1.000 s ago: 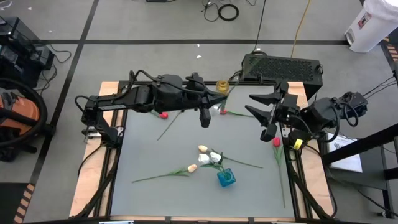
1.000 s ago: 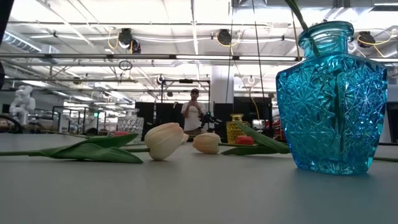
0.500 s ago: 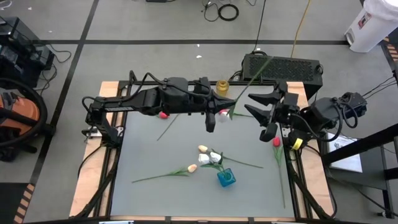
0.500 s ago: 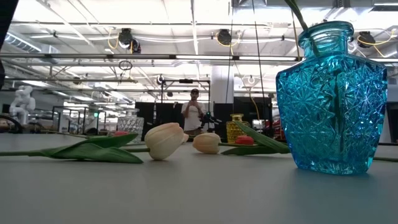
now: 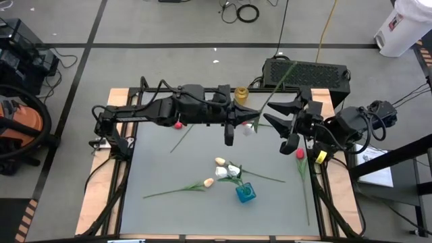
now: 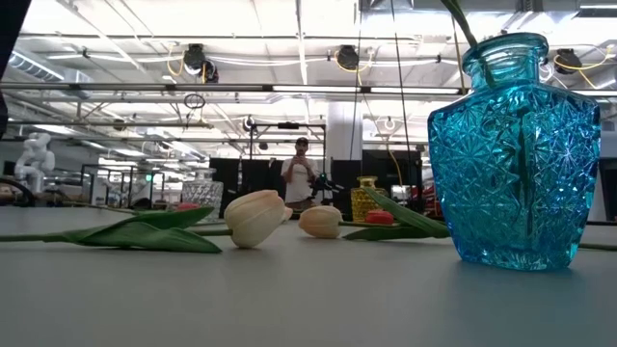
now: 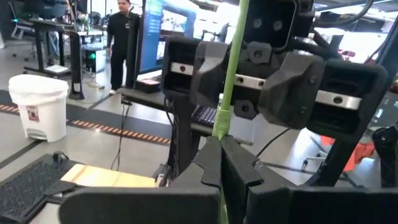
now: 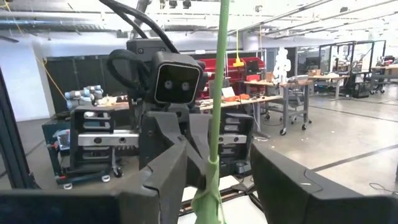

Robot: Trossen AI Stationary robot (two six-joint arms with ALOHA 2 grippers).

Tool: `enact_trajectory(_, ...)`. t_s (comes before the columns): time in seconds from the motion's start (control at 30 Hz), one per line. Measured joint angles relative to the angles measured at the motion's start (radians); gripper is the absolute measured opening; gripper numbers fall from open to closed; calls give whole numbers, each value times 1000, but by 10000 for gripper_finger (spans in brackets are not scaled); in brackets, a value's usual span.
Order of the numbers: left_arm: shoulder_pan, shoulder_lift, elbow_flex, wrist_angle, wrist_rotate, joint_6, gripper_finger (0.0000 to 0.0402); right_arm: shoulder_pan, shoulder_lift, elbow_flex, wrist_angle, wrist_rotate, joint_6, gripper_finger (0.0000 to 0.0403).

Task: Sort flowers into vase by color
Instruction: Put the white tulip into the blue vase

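- The grey surface carries the loose flowers and the vases; both arms meet over its far half, which looks like a hand-over in mid-air.
- The left arm reaches across from the left, its left gripper above the far middle of the surface. Its fingers are closed on the thin green stem of a flower, which rises steeply between them.
- The right arm comes in from the right, facing the left one. The right gripper has its fingers part open, one on each side of the same stem; they do not appear to touch it, so I judge the grip is yet to come.
- The blue vase stands near the front middle and already has a green stem rising from its neck.
- The yellow vase stands at the far edge, just beyond the left gripper.
- The held flower hangs between the two grippers, head low and pale, stem slanting up and away toward the far side.
- Loose flowers wait on the surface: two cream ones near the blue vase, a red one under the left arm, and another red one below the right gripper.
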Motion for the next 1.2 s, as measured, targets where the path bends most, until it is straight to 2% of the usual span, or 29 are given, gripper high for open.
enact_trajectory(1.2,-11,17,0,6,17,0,0,0,14,0,97,0,62,169)
